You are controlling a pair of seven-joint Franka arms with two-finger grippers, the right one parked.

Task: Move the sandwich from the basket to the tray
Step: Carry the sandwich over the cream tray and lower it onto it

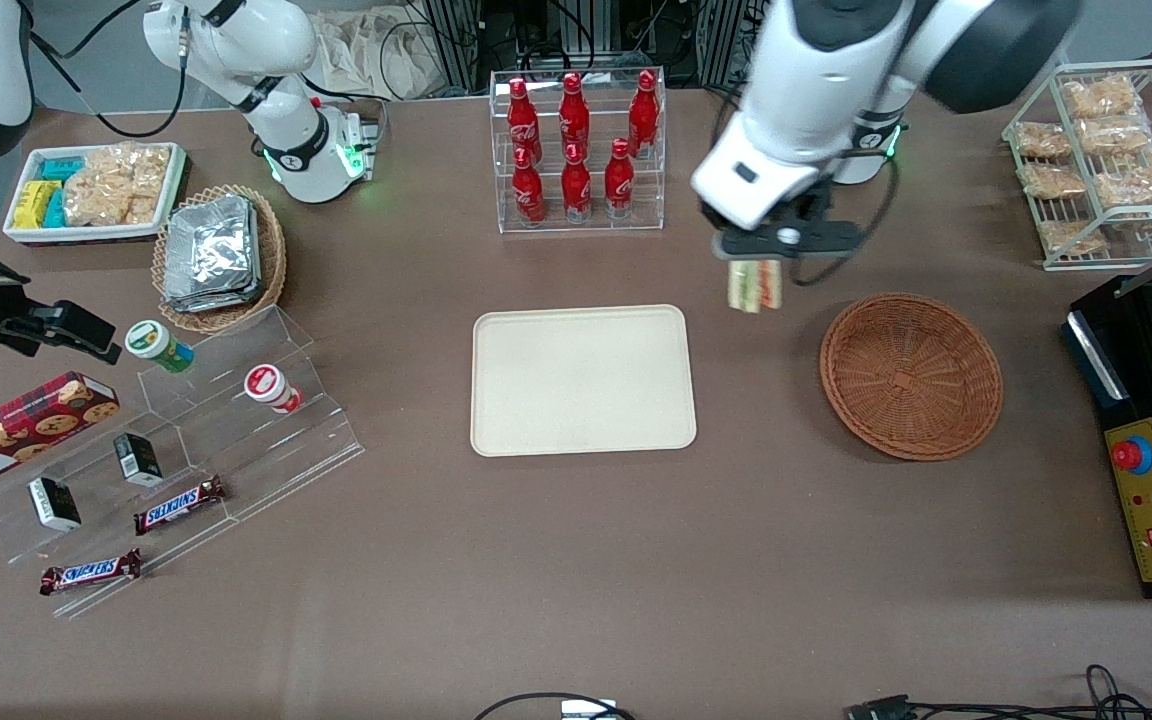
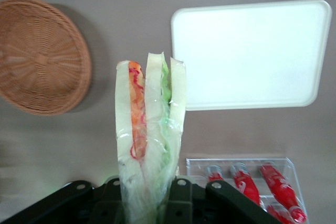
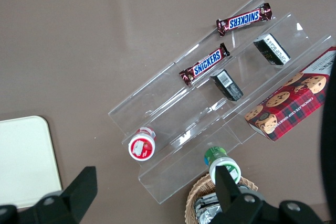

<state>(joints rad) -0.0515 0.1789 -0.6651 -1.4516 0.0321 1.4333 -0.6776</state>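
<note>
Sandwich (image 1: 755,284) out of basket (image 1: 911,376), held in air over bare table between basket and tray (image 1: 582,380), near tray's corner closest to bottle rack (image 1: 577,150). Gripper (image 1: 771,252) clamped on wrapped wedge's upper end, fingers closed against bread; filling layers hang downward. Basket looks vacated. Tray bare. Pickup and lift judged done; carry roughly halfway. Left: travel over tray, lower, let go, ideally toward tray's middle, away from rim.

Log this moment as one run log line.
phase: carrying | gripper: shut on sandwich, raised between basket and tray | basket: empty | tray: bare
</note>
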